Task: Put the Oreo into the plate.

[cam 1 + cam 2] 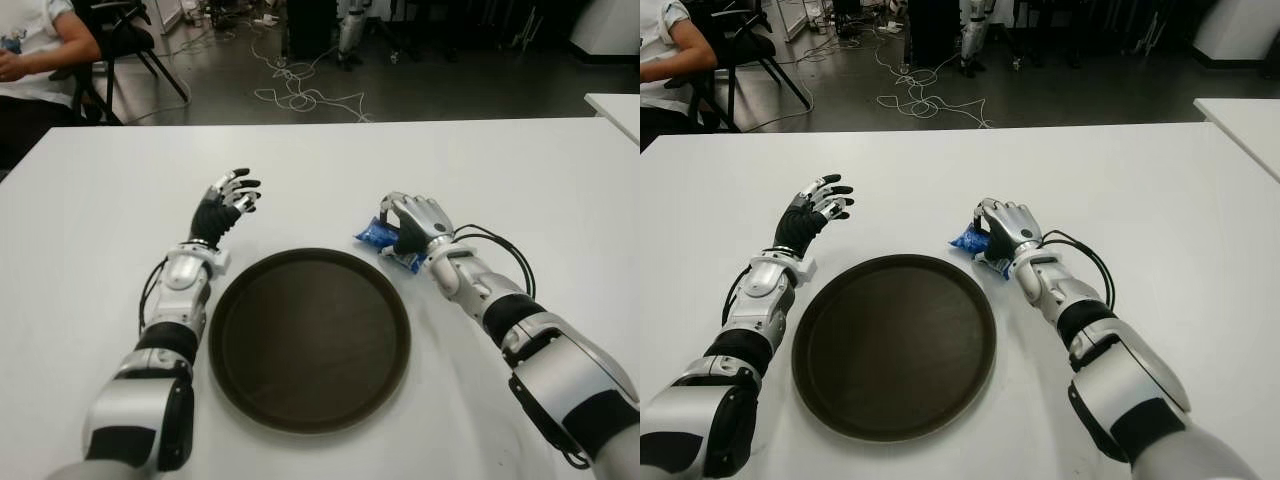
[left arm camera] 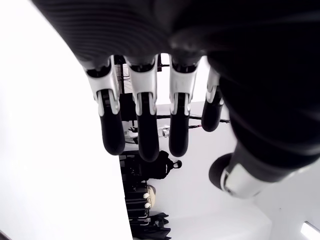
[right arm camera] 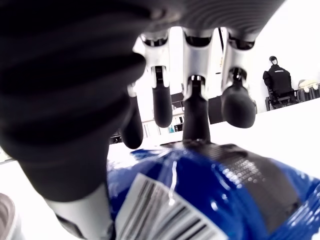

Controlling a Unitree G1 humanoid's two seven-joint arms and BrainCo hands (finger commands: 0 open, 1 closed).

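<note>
**Right hand closed over the Oreo pack beside the plate**

On the far left, a seated person (image 1: 35, 50) shows at the edge of the room, well behind the white table (image 1: 100, 200). The left hand (image 1: 228, 203) is raised just beyond the plate's left rim, its fingers (image 2: 142, 125) spread and relaxed, holding nothing; it looks idle.

In the middle lies the round dark plate (image 1: 250, 400), with nothing in it.

To the right, just beside the plate's upper right rim, the blue Oreo (image 1: 968, 241) pack lies on the table. The right hand (image 1: 415, 225) is cupped down over it. In the right wrist view the fingers (image 3: 162, 102) curl over the pack's far side while the thumb sits at its near side, and the fingertips appear to press onto the wrapper, so the grasp looks already closed.

The step in hand seems to be the pinch. To do it well, the fingers and thumb should stay closed evenly across the pack's width, firm enough that the slick wrapper does not slide out. Then a lift clear of the raised rim and a short carry toward the plate's middle would likely finish it.
</note>
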